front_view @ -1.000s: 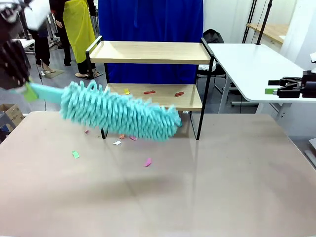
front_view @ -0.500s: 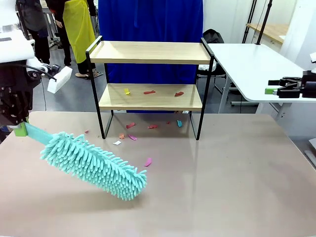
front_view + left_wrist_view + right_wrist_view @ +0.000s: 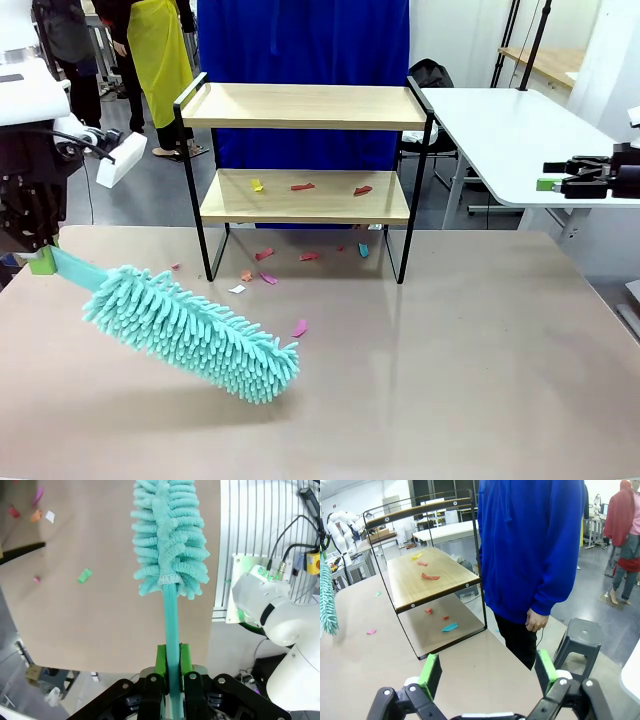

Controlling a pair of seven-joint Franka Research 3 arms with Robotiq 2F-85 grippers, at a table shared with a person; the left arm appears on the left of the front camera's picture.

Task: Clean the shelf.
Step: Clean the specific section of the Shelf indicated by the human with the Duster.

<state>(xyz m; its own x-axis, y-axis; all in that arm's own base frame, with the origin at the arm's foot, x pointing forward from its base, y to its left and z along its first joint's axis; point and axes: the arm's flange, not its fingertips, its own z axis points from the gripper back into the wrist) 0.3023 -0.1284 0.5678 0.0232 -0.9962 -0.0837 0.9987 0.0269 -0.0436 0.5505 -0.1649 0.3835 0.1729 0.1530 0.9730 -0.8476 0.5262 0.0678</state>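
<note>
While the shelf (image 3: 307,196) stands on the table (image 3: 330,400) with bits of paper on its low board, the left gripper (image 3: 173,652) squeezes the fluffy duster (image 3: 195,335) near it. The right gripper (image 3: 487,667) is wide apart, holding nothing.

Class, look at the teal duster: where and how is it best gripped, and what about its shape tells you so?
Best gripped, I judge, by the bare handle of the duster, coming in across its length, pads on its two opposite sides. The handle is slim, straight and smooth, while the head is thick, shaggy and floppy-looking, likely a poor hold. The left end effector grips it that way.
</note>
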